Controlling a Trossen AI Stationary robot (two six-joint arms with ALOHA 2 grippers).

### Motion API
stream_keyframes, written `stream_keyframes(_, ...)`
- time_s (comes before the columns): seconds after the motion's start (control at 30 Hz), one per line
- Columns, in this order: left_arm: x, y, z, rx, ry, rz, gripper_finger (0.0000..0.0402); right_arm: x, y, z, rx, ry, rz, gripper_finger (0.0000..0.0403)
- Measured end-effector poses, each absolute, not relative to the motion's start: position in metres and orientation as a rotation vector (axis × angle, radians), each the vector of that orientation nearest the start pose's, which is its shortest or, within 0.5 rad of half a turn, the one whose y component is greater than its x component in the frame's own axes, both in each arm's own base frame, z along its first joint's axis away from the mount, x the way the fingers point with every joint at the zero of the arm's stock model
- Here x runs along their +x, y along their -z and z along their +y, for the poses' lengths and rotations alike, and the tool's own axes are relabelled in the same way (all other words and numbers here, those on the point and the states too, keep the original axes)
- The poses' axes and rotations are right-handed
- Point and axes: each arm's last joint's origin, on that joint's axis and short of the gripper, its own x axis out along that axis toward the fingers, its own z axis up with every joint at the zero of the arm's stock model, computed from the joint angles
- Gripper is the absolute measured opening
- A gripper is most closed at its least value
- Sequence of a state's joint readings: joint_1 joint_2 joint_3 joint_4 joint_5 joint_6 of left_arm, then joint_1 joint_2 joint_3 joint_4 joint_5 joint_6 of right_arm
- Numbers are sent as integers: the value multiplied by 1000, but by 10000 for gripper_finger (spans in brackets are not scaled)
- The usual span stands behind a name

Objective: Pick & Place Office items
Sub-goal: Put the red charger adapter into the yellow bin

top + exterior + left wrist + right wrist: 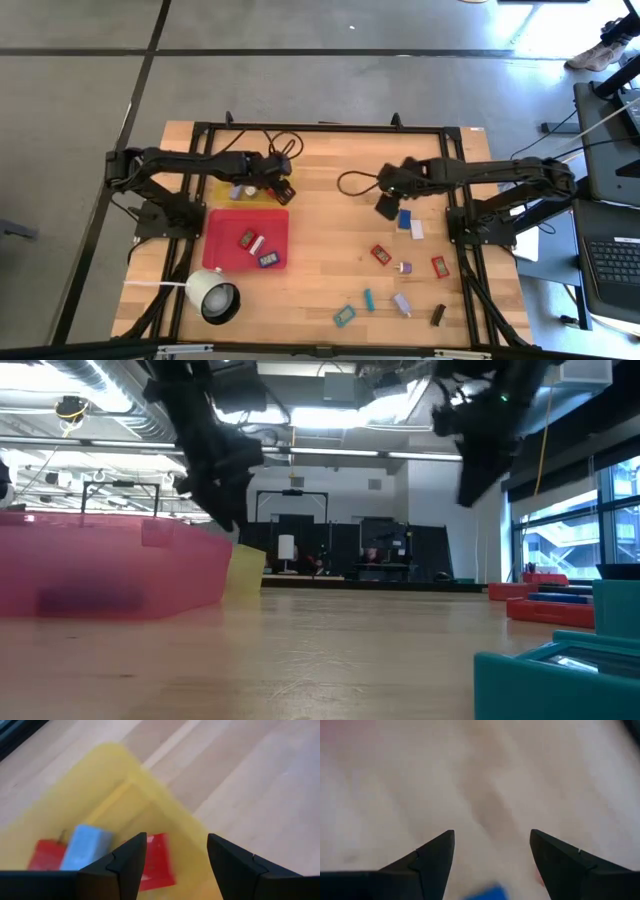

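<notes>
Fingers (130, 862) of the left gripper (175, 865) are standing spread with nothing between them, hanging over the yellow tray (225, 190) at the far left of the counter (320, 150). Inside that tray a pale blue block (87, 845) is lying beside a red piece (157, 862) and another red piece (45, 856). Over on the right, the right gripper (492, 860) is also hanging with its fingers apart and empty, above bare wood near the counter's middle, with a blue block (404, 219) just beside it and a small white piece (417, 230) next to that.

Other office items are lying scattered on the near right of the counter: a red clip (380, 254), another red piece (439, 266), a teal block (344, 315), a teal stick (369, 299), a lilac block (402, 303) and a black piece (438, 315). Three more pieces are sitting in the red tray (225, 245), just in front of the yellow one. A white cup-like thing (213, 296) with a cord is lying at the near left corner, touching nothing else. A black cable loop (352, 183) is sticking out from the right gripper.
</notes>
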State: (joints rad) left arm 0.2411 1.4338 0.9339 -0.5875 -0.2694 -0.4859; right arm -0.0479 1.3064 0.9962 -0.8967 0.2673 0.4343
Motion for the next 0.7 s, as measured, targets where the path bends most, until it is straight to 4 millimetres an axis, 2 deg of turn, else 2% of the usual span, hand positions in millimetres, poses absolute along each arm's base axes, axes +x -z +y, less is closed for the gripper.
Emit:
stream_keyframes(0.1, 270, -218, 60, -403, -671, 918, 205, 218, -249, -24, 238, 753, 1207, 263)
stream_keyframes(0.2, 278, -221, 44, -393, -612, 861, 207, 208, -246, -30, 256, 861, 1258, 270)
stream_keyframes(0.37, 292, -230, 14, -358, -496, 727, 207, 203, -233, -46, 270, 877, 1303, 298)
stream_keyframes(0.53, 300, -239, -18, -301, -375, 623, 207, 190, -204, -62, 309, 890, 1366, 324)
stream_keyframes(0.7, 301, -245, -44, -255, -339, 536, 207, 183, -180, -77, 370, 888, 1328, 333)
